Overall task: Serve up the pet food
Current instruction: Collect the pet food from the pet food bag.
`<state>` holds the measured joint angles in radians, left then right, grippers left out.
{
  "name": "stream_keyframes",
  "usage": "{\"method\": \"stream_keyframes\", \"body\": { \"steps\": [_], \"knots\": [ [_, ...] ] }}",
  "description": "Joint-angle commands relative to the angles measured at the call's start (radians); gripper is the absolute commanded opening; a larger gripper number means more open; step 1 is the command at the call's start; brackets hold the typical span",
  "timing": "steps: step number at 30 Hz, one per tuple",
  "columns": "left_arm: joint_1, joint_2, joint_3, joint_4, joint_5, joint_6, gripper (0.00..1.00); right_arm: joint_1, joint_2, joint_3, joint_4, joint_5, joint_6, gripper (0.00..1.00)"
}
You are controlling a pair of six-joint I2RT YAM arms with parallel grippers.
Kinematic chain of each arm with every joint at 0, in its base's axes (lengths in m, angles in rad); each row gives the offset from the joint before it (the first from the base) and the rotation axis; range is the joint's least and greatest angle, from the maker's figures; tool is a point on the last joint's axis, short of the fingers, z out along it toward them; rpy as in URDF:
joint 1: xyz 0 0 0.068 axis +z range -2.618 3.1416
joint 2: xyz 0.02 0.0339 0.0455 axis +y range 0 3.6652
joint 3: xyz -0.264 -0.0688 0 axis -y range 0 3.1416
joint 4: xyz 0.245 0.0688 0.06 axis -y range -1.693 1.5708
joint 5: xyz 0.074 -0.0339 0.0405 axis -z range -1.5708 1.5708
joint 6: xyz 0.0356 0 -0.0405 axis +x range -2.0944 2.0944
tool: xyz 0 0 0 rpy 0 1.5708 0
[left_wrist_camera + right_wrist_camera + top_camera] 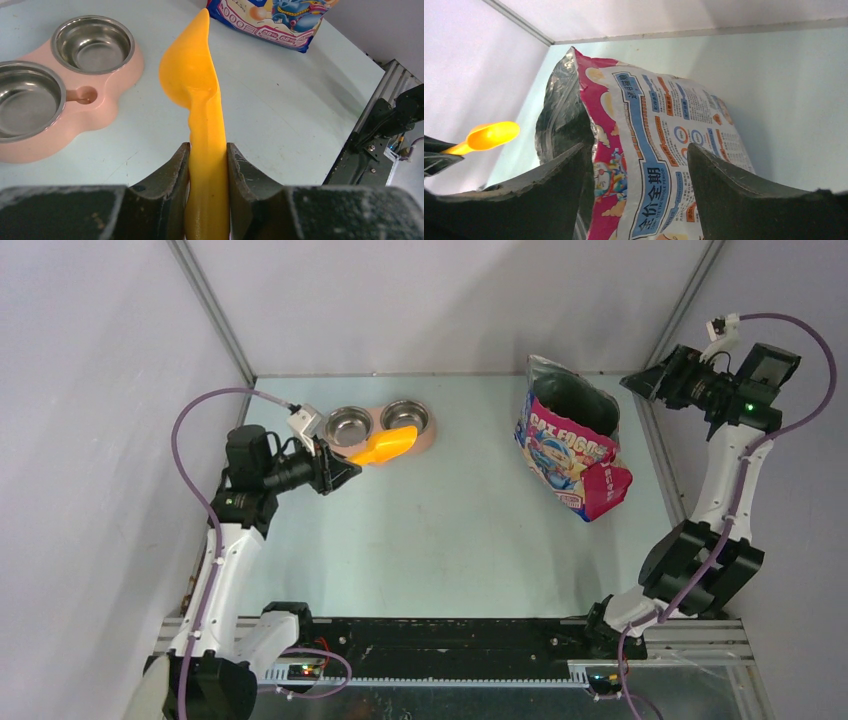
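While the left pincer (207, 150) is clamping the yellow scoop (190, 75) & the right pincer (638, 147) is hanging wide near the cat-food bag (565, 445) on the worktop (450, 530) (kibble prob. inside, unseen), a nudge is risking tipping it.

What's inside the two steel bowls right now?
The far bowl shows bare steel, nothing in it. The near bowl too, though the frame cuts off its left edge. From above, the scoop covers part of one bowl's rim.
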<state>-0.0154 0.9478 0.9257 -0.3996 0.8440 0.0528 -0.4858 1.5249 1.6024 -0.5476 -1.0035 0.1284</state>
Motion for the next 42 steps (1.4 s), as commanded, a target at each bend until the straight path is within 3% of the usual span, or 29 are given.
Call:
{"method": "stream_keyframes", "body": {
  "steps": [1, 12, 25, 35, 42],
  "knots": [
    [0.011, -0.019, -0.01, 0.083, 0.04, -0.026, 0.0, -0.005, 0.038, -0.041, 0.14, -0.156, 0.138, 0.75],
    [0.012, -0.012, -0.02, 0.099, 0.05, -0.042, 0.0, 0.038, 0.097, -0.068, 0.059, -0.217, 0.058, 0.7],
    [0.012, -0.009, -0.027, 0.115, 0.064, -0.046, 0.0, 0.109, 0.108, -0.049, -0.065, -0.159, -0.064, 0.68],
    [0.012, -0.005, -0.031, 0.121, 0.065, -0.045, 0.0, 0.156, 0.099, -0.046, -0.091, -0.066, -0.085, 0.54],
    [0.012, -0.003, -0.033, 0.124, 0.069, -0.067, 0.0, 0.201, 0.079, -0.038, -0.098, 0.029, -0.1, 0.3]
  ]
}}
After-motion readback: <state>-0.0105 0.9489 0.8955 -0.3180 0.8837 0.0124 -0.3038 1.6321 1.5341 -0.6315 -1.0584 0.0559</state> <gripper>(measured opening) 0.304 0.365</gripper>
